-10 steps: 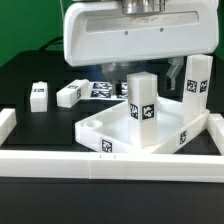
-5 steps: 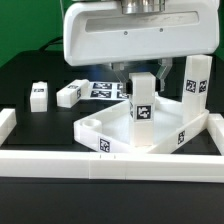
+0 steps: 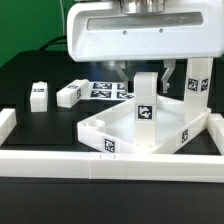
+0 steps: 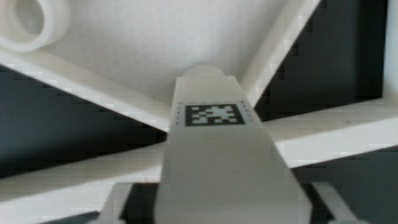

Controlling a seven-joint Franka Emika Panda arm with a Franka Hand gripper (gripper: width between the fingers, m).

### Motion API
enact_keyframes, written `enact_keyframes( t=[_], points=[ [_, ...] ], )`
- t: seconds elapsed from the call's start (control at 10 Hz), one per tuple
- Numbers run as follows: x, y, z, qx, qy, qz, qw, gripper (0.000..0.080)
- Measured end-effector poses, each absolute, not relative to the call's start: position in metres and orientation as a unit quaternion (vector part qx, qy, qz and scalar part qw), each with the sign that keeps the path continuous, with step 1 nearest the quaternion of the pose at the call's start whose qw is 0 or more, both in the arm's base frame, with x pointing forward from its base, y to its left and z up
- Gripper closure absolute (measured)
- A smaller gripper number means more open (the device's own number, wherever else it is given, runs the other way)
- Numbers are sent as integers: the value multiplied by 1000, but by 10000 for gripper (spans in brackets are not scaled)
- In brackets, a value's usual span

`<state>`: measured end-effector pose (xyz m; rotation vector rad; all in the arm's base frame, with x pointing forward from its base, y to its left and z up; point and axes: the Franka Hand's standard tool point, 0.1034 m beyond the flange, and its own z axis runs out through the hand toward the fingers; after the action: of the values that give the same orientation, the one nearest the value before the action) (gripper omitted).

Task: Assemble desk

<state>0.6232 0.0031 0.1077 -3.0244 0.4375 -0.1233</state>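
The desk tabletop (image 3: 108, 127) is a white rimmed tray lying near the front rail, with a round socket (image 4: 31, 25) in its corner. One square white desk leg (image 3: 145, 108) stands upright over the tray's inside, its tag facing the camera. My gripper (image 3: 144, 84) is shut on that leg's upper part. In the wrist view the leg (image 4: 217, 140) runs out from my gripper (image 4: 221, 200), with a finger (image 4: 119, 198) against each side. A second leg (image 3: 196, 80) stands upright at the exterior view's right. Two more legs (image 3: 38, 94) (image 3: 68, 95) sit at the left.
A long white border rail (image 3: 100, 166) runs along the front, with short side pieces (image 3: 6, 122) at both ends. The marker board (image 3: 103, 89) lies flat on the black table behind the tray.
My gripper has stayed over the upright leg and its fingers have closed from wide open onto the leg. The leg has shifted only slightly.
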Motion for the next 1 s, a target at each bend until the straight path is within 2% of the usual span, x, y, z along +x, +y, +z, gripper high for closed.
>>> enact_keyframes(
  t=[0.6,1.0],
  points=[
    [623,4,107,-918,393,-34,50,509],
    [620,4,106,-873,485,-27,45,498]
  ],
)
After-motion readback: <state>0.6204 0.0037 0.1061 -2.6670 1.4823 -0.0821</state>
